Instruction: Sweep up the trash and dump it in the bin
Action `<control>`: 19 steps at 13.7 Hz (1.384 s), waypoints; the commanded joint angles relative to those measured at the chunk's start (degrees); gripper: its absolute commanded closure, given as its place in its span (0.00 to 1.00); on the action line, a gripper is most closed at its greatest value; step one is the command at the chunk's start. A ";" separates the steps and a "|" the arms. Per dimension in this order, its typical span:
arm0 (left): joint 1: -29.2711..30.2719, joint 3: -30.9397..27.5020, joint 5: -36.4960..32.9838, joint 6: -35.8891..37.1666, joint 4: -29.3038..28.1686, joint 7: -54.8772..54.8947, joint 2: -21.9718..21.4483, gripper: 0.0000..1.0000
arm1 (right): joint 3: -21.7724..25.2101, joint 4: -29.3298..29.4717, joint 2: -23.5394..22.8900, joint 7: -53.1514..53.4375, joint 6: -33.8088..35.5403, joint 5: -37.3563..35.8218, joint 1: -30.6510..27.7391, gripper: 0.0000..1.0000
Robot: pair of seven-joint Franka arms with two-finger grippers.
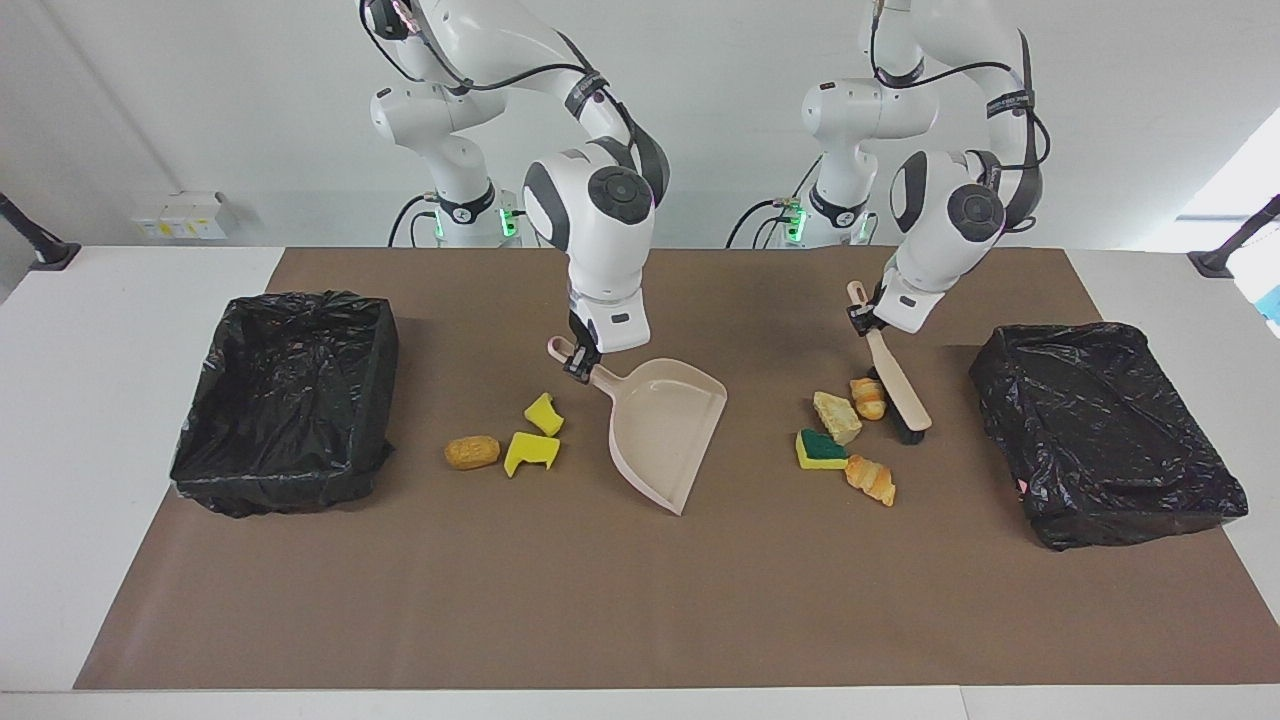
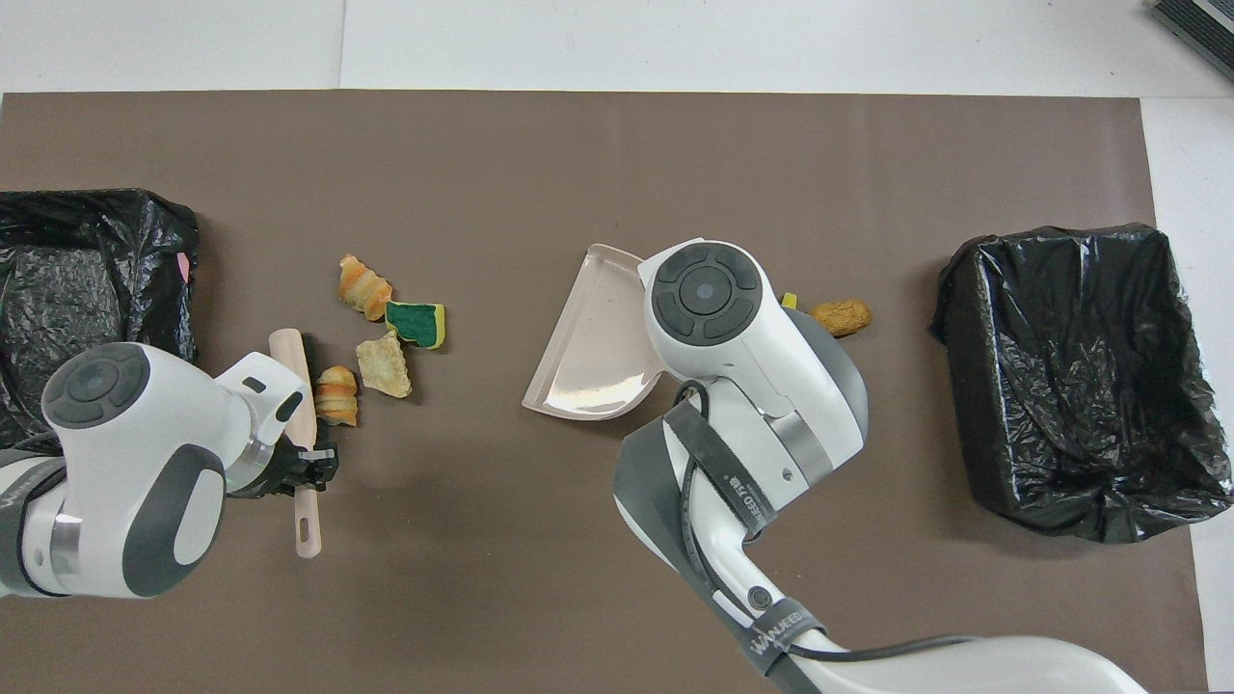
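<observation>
A robotics lab: two white jointed robot arms (image 1: 600,200) are mounted at a plain white table (image 1: 90,420) against a bare white wall. A flat brown paper mat (image 1: 600,600) covers the tabletop, with staged toy food and black plastic-lined bins (image 1: 285,400).

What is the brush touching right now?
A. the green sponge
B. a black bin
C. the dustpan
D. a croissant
D: the brush, held by the left hand, has its bristles against the croissant nearest the robots; the sponge, dustpan and bin lie apart from it.
</observation>
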State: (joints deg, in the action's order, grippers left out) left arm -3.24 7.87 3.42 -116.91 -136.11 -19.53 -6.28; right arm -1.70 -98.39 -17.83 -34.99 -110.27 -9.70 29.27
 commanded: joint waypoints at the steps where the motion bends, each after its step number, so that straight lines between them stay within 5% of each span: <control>1: -3.52 -0.57 1.05 -1.83 -1.09 -4.44 -0.49 1.00 | -0.32 -0.66 -1.33 -3.50 -1.96 -3.83 2.10 1.00; 5: -9.49 -0.57 2.82 -9.02 -0.83 -11.22 3.72 1.00 | -0.41 -0.31 -1.77 -11.04 -4.24 -3.93 2.99 1.00; 10: -18.10 -0.40 2.99 -9.13 1.71 -10.71 4.52 1.00 | -0.93 -0.40 -1.59 -14.40 -4.86 -3.40 3.86 1.00; 15: -23.65 -0.22 2.90 -4.23 4.35 -9.13 4.61 1.00 | -1.20 -0.93 -1.77 -13.79 -6.53 -2.70 3.87 1.00; 19: -21.65 -0.75 5.87 5.94 11.10 -3.85 3.64 1.00 | -1.11 -1.01 -1.77 -14.13 -6.18 -2.70 3.60 1.00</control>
State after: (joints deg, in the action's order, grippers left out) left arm -25.93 8.05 6.84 -117.35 -129.81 -26.10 -2.57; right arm -2.32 -98.94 -19.61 -47.73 -115.44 -12.61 33.53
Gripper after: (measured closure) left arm 0.744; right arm 0.674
